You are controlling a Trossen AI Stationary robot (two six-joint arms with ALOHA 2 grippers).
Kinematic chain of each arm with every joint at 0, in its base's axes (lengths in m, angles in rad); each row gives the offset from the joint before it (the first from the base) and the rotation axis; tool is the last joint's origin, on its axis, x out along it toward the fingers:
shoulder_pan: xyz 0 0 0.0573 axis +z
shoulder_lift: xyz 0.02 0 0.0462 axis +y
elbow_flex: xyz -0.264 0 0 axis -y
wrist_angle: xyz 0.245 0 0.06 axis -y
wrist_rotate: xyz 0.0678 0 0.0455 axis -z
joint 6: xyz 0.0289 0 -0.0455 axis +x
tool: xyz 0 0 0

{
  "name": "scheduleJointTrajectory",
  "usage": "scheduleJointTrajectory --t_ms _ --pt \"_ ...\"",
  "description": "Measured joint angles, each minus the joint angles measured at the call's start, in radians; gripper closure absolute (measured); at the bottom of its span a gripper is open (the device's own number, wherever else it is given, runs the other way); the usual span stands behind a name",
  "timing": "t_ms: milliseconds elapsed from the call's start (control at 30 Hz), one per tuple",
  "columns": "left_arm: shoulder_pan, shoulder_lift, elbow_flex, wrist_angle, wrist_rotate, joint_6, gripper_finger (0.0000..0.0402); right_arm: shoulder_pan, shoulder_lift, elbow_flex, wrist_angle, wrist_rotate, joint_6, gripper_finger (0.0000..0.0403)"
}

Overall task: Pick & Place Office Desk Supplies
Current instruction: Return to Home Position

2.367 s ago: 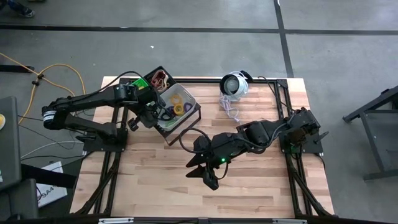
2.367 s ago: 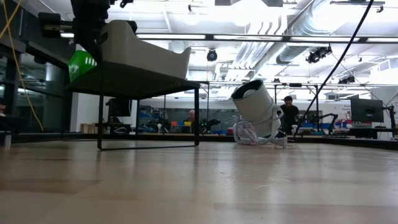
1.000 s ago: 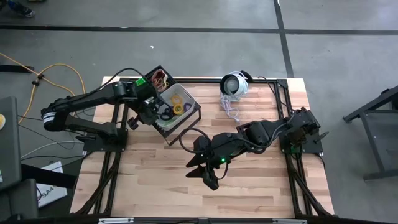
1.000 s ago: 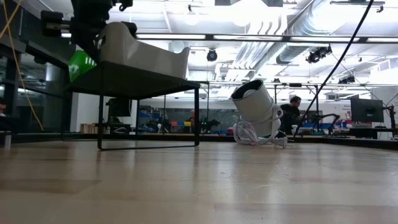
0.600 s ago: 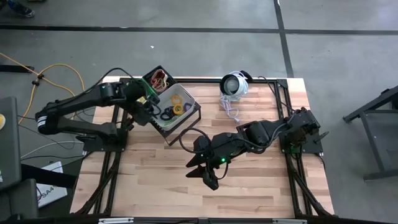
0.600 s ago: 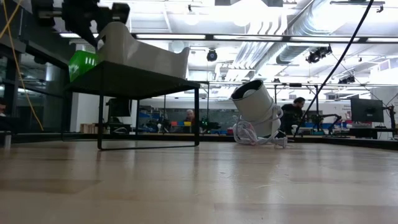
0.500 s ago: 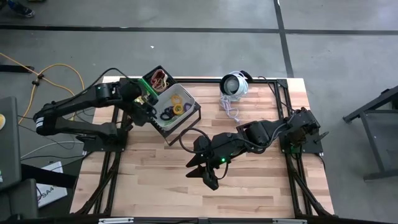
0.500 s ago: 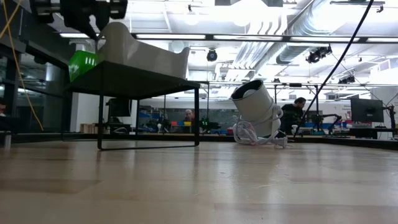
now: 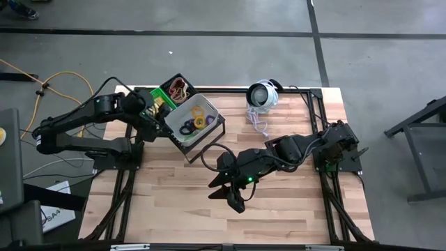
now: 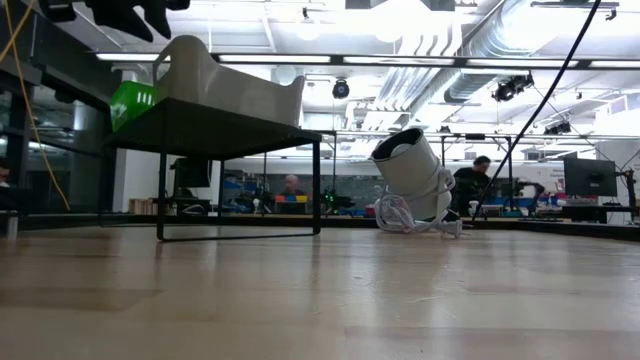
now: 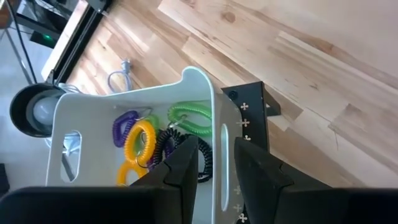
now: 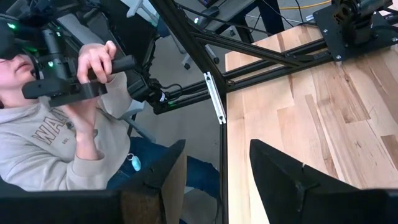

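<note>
The left gripper (image 11: 216, 148) hangs just above the white bin (image 11: 93, 102). Its two fingers stand a little apart with nothing between them, and the bin's near wall shows through the gap. From table height this gripper (image 10: 145, 22) is clear of the bin's (image 10: 230, 85) rim, over its left end.

The white bin sits on top of the black rack (image 10: 220, 125) at the back left of the tabletop (image 9: 279, 209). Inside it lie coiled loops: a green one (image 11: 189, 118), a yellow one (image 11: 140, 140) and a purple one (image 11: 124, 124). A green bin (image 10: 130, 100) stands on the rack behind it. From above, a black bin (image 9: 174, 78) holding more loops sits next to the green one (image 9: 159, 92).

A round white device (image 9: 263, 94) with a cord lies at the back of the tabletop, right of the rack.

The right gripper (image 9: 233, 202) is held high above the middle of the tabletop, wide open and empty (image 12: 217, 149). Past the tabletop's edge, a person (image 12: 68, 130) holds a handle.
</note>
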Motion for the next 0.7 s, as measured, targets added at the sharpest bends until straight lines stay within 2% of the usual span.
scheduleJointTrajectory --t_ms 133,267,400,700 --pt "-0.012 -0.001 0.0 0.001 0.003 -0.036 0.0304 0.0 0.0 0.0 0.0 0.0 0.0 0.0239" --pt "-0.071 -0.001 0.0 0.001 0.035 -0.064 0.0304 0.0 0.0 0.0 0.0 0.0 0.0 0.0239" --pt "-0.176 -0.001 0.0 0.0 0.025 -0.183 0.0304 0.0 0.0 0.0 0.0 0.0 0.0 0.0239" --pt "-0.467 -0.001 0.0 0.002 -0.09 -0.523 0.0304 0.0 0.0 0.0 0.0 0.0 0.0 0.0239"
